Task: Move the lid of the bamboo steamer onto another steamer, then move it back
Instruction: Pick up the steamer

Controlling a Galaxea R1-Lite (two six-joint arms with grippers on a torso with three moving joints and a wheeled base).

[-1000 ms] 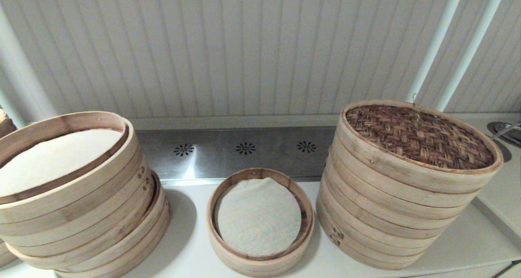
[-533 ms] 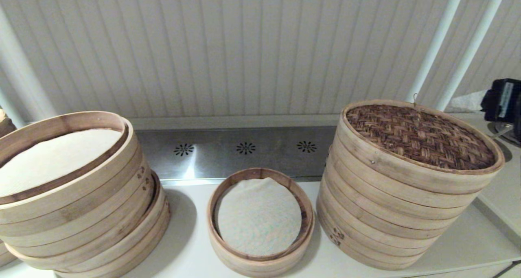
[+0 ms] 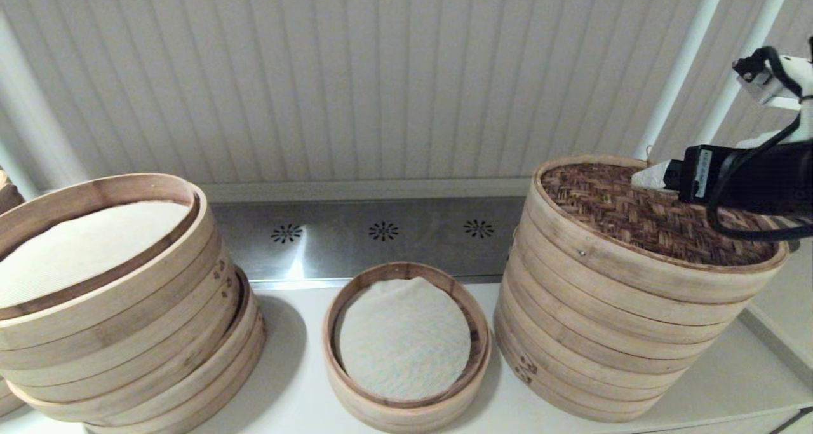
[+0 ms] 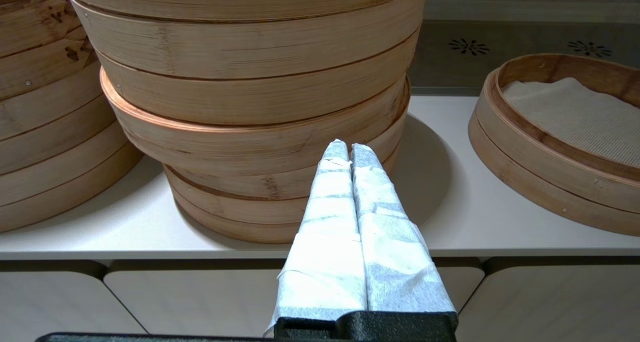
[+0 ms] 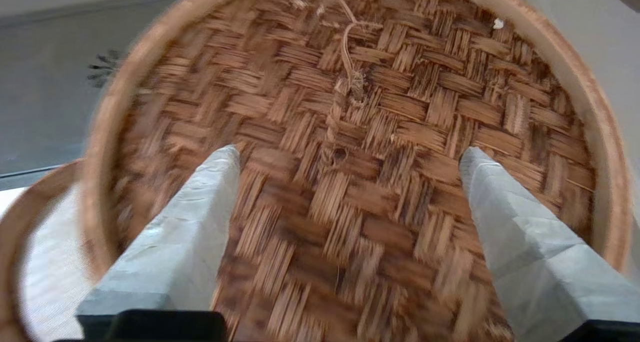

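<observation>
Lid (image 5: 360, 146) directly beneath wide-spread right gripper (image 5: 350, 156), untouched.

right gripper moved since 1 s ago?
Yes. The right gripper came in from the right edge and now hangs, jaws open, over the steamer lid on the tall stack.

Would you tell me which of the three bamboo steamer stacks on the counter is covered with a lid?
The tall stack on the robot's right, topped by the dark woven bamboo steamer lid; the other two lie open, showing pale liners.
</observation>
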